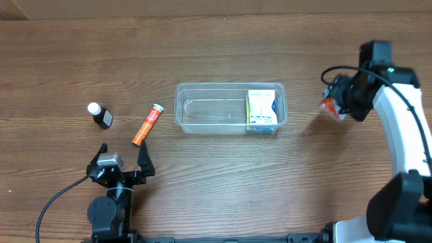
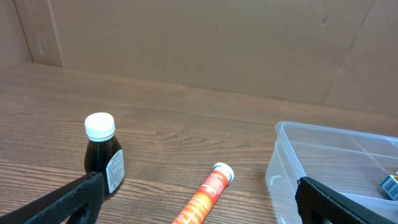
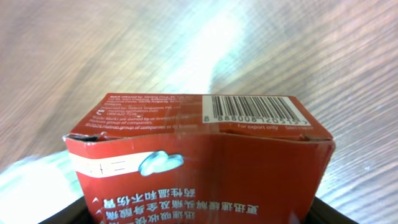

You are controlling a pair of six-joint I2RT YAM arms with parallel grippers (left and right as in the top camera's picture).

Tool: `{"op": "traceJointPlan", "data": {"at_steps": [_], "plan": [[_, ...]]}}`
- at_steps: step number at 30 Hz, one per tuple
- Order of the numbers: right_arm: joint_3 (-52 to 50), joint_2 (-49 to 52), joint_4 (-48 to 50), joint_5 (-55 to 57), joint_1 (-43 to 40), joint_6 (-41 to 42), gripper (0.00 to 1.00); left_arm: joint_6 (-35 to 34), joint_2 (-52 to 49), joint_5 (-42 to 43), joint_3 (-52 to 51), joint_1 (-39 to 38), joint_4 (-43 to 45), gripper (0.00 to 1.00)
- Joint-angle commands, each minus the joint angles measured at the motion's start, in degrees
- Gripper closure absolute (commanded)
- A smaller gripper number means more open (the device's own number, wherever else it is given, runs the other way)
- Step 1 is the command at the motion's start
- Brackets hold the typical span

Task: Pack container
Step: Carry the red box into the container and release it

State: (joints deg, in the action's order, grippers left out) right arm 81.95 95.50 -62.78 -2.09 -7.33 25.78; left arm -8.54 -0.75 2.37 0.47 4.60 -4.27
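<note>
Container (image 1: 231, 108): clear tub on the worktop (image 1: 223, 182), long axis running left-right across the overhead view. A white box (image 1: 261, 109) fills its right end. The rest of the floor looks bare.

Right gripper (image 1: 339, 101): just off the container's right short end, apart from the rim. Its jaws are clamped on a red box (image 1: 329, 108). The wrist view shows the barcode face and printed side of that box (image 3: 199, 155) filling the frame, with only worktop beyond.

Left gripper (image 1: 123, 156): in front of the container's left end, jaws spread wide, holding nothing.

Orange tube (image 1: 147, 124): lying on the worktop to the left of the container, slanted. A dark bottle (image 1: 100, 115) stands upright further left of the container.

Key relation: the container lies to the left of the right gripper, along the tub's own long axis. The right arm is nearer and already loaded. Judgement: the free room sits beyond the white box, so the red box needs carrying over the near rim and past that box before lowering. Risk: clipping the rim or the white box.
</note>
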Motion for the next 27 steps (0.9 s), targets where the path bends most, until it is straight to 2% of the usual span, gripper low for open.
{"op": "traceJointPlan", "data": {"at_steps": [1,8,12,19,27], "plan": [[8.5,-3.7,-1.8,-4.1,4.5,-3.8,0.25,1.0,0.5,0.0,-0.2,0.3,0.0,0.0],[10.3,-3.8,6.0,-2.6,26.1,-3.3,0.25,1.0,0.5,0.0,-0.2,0.3,0.0,0.0],[10.3,-1.2,7.1,0.4,33.4,-3.1,0.25,1.0,0.5,0.0,-0.2,0.3,0.0,0.0],[10.3,8.9,7.1,0.5,37.5,-3.1,0.25,1.1,0.5,0.0,-0.2,0.3,0.0,0.0],[7.8,10.5,7.2,0.5,38.5,-1.8,0.25,1.0,0.5,0.0,-0.2,0.3,0.0,0.0]]}}
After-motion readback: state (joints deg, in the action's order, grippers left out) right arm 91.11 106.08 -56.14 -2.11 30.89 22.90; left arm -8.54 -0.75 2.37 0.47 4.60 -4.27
